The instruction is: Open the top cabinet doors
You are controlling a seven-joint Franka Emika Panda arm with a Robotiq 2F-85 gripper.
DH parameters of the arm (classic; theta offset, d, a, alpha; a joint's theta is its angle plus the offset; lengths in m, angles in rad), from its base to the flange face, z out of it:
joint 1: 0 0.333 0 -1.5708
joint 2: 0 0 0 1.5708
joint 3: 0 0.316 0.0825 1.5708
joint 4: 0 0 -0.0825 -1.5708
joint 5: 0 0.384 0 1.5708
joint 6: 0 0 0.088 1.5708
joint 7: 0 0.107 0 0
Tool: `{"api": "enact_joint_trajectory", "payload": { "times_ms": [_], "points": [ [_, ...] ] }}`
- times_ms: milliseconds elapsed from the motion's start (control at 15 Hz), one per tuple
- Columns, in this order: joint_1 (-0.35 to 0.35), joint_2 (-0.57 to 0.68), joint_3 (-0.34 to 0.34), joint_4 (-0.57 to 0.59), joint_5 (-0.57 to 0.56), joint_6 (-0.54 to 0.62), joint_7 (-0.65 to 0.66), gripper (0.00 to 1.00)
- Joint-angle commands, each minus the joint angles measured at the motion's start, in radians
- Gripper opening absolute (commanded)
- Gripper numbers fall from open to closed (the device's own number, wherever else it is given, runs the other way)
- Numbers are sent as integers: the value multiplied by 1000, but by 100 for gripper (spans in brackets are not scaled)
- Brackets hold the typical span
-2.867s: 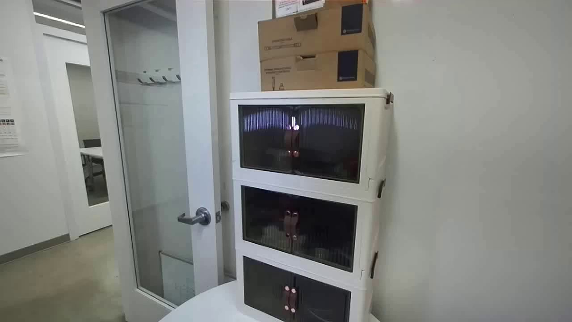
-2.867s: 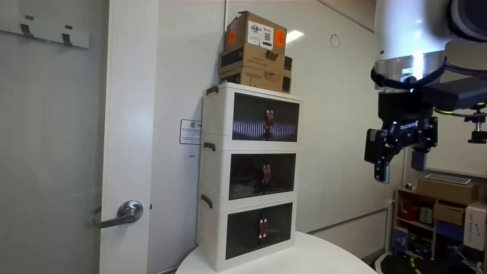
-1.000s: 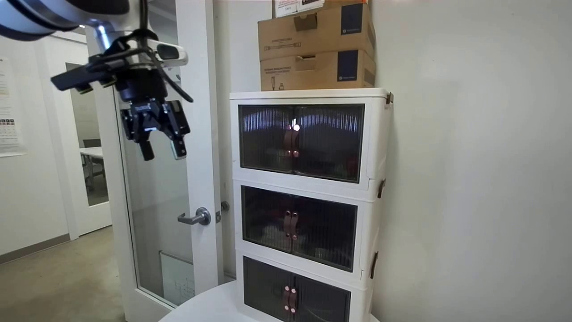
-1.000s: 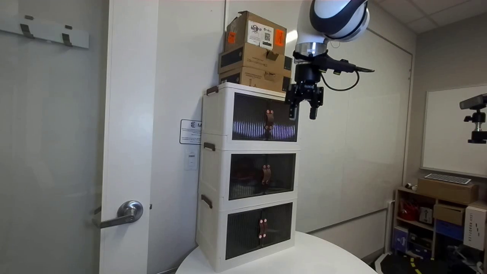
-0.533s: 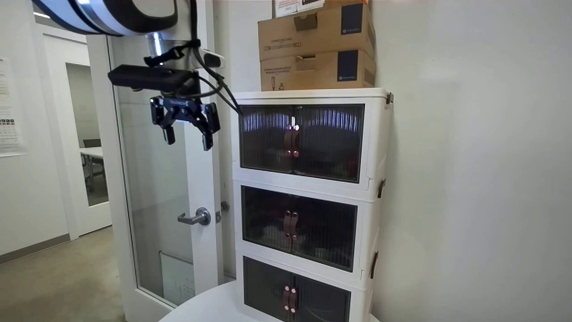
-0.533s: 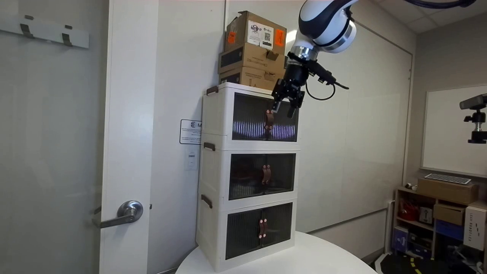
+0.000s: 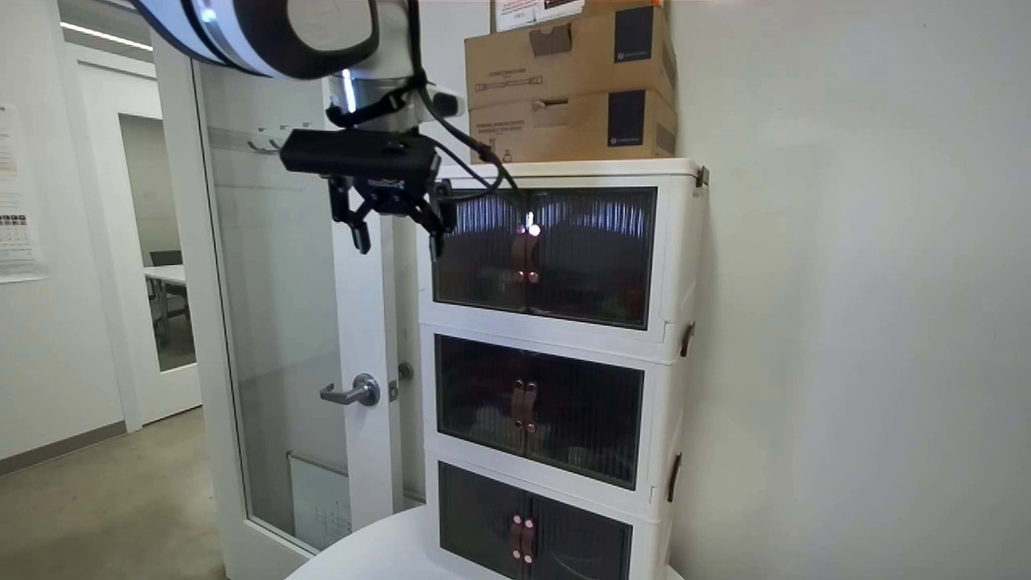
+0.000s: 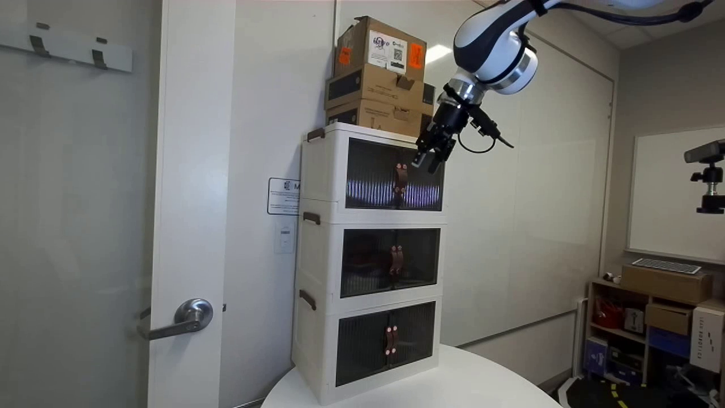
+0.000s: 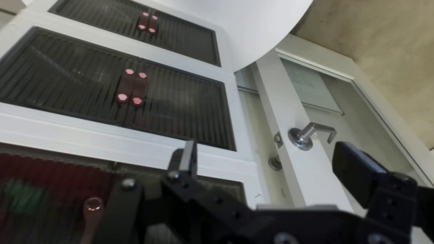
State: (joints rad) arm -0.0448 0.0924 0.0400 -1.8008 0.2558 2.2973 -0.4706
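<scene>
The top cabinet doors are dark, smoky, ribbed panels in white frames, and they are shut. They show in both exterior views, with two brown strap handles side by side at the middle seam. My gripper is open and empty, in front of the doors' left part in that view. In an exterior view the gripper is tilted and overlaps the doors' upper right. In the upside-down wrist view the doors are at the bottom left, partly hidden by a finger of the wide-open gripper.
The middle doors and lowest doors are shut. Cardboard boxes stand on the cabinet. The cabinet stands on a round white table. A white-framed glass door with a lever handle stands beside it. A wall is behind.
The arm has come into view and moved across to the front of the cabinet's top tier. The gripper has tilted and stays open. The doors have not moved.
</scene>
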Motion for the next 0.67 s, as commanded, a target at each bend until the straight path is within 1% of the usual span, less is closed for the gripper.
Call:
{"api": "enact_joint_trajectory", "payload": {
  "times_ms": [0,133,200,333,600],
  "points": [
    [-23,11,-20,-10,62,77,-76,100],
    [-35,19,-21,-11,97,99,-100,100],
    [-27,16,-22,-3,48,65,-53,100],
    [-34,21,-22,-3,65,75,-67,100],
    [-34,21,-22,-3,65,75,-67,100]
  ]
}}
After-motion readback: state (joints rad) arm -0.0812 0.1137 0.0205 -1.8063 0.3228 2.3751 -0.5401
